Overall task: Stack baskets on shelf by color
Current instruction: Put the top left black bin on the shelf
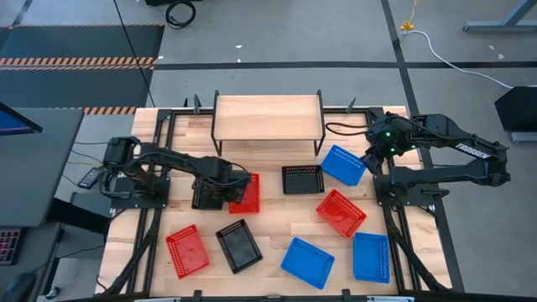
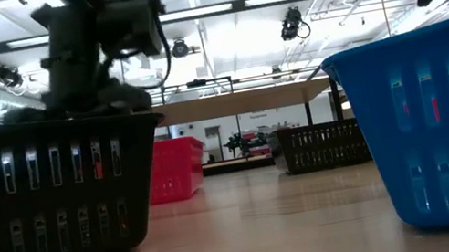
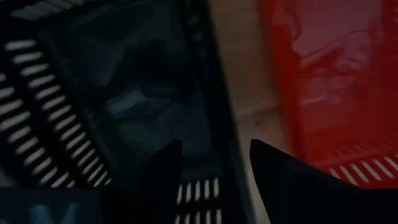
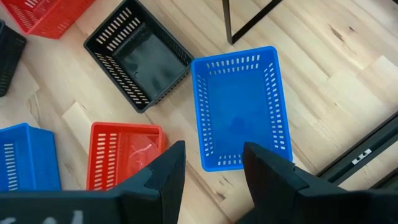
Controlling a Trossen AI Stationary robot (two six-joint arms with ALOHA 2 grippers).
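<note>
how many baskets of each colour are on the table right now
From the high view:
red baskets: 3, one partly under the left arm
black baskets: 3, one under the left end effector
blue baskets: 3
total: 9
None sits on the shelf yet.

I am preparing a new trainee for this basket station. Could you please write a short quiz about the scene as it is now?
1. True or false: a basket already stands on the shelf.
2. How many blue baskets lie on the table?
3. The left end effector hangs over a basket of which colour? A red, B black, C blue.
Key: 1 false; 2 three; 3 B.
</note>
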